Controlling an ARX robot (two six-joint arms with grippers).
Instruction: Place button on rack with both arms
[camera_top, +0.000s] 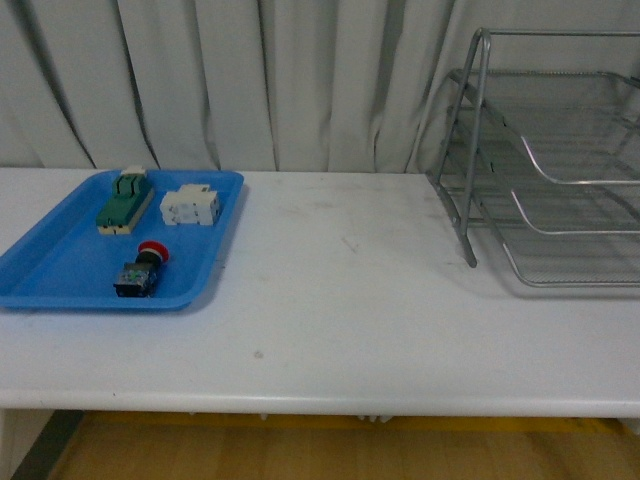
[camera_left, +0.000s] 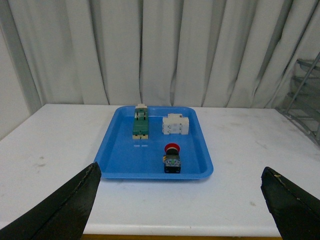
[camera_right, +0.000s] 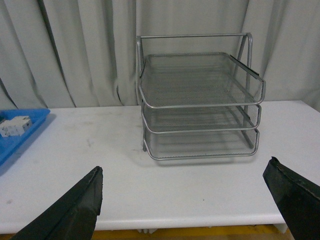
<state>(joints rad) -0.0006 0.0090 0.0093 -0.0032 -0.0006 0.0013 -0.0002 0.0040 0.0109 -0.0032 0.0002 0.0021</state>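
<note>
Lying at the 6 o'clock end of the blue tray (camera_top: 60, 265), far from the rack (camera_top: 560, 130) at 2 o'clock, the button (camera_top: 142, 268) is judged light and rigid, best pinched across its blocky body by the left gripper (camera_left: 180, 171), spread wide like the right gripper (camera_right: 185, 166).

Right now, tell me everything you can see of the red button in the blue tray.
The button has a round red mushroom cap on a dark blocky body. It seems to lie on its side, cap pointing away from the robot, on the floor of the blue tray, near its front edge. Nothing else touches it; the white block and green block sit apart, farther back.
</note>
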